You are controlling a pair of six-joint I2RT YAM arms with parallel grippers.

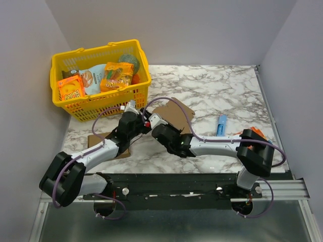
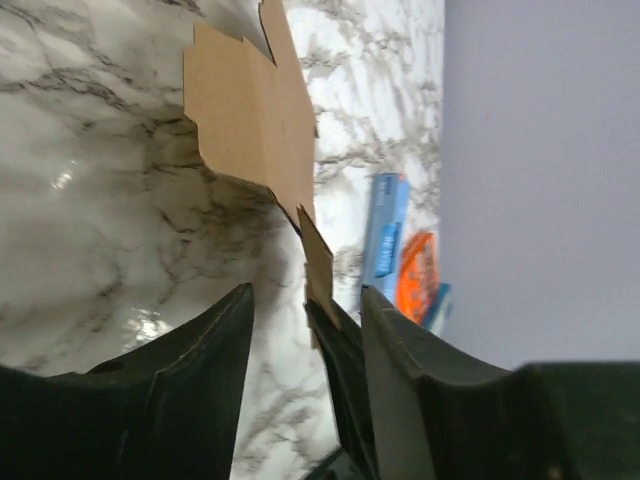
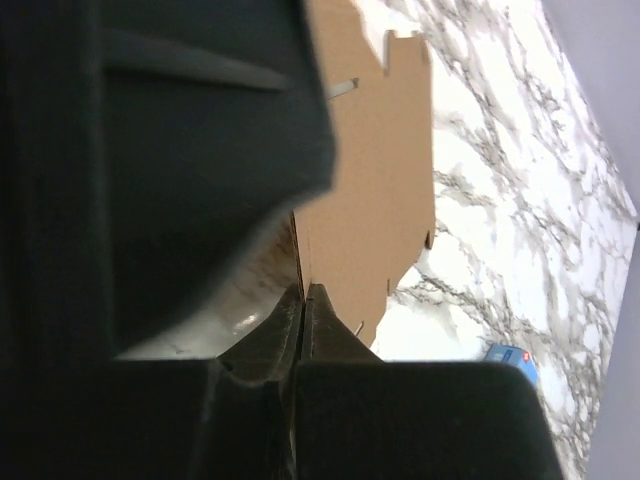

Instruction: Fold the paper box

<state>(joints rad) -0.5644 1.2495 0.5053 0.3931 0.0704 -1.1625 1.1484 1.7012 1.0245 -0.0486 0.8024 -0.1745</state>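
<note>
Right wrist view: paper box (image 3: 380, 170) pinched at its near edge, over the marble table (image 3: 500, 230).
The right gripper (image 3: 303, 300) is clamped tight on a box flap. The left gripper (image 2: 305, 330) stands partly open around that flap, gripping nothing. The box sits mid-table between both arms, with the yellow basket (image 1: 101, 75) behind-left and a blue pack (image 1: 221, 125) to its right.

A lab test cell: plain grey panels (image 1: 166, 25) box in a marble-patterned table (image 1: 227, 85).
</note>
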